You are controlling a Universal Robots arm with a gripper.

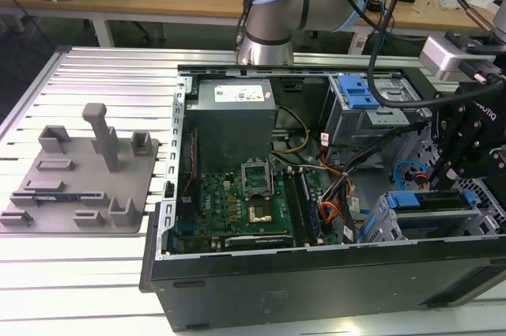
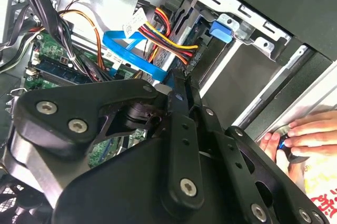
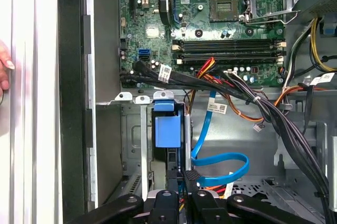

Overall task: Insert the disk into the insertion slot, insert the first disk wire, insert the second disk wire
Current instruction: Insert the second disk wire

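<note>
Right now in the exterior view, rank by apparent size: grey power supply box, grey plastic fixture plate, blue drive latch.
1. Grey plastic fixture plate, though nearer the camera.
2. Grey power supply box.
3. Blue drive latch, clearly smallest.

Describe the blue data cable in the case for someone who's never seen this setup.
Start at the open computer case and find the green motherboard. Just past its edge, a flat bright-blue cable lies in a loop; the wires around it are round and black, red, yellow or orange.
</note>
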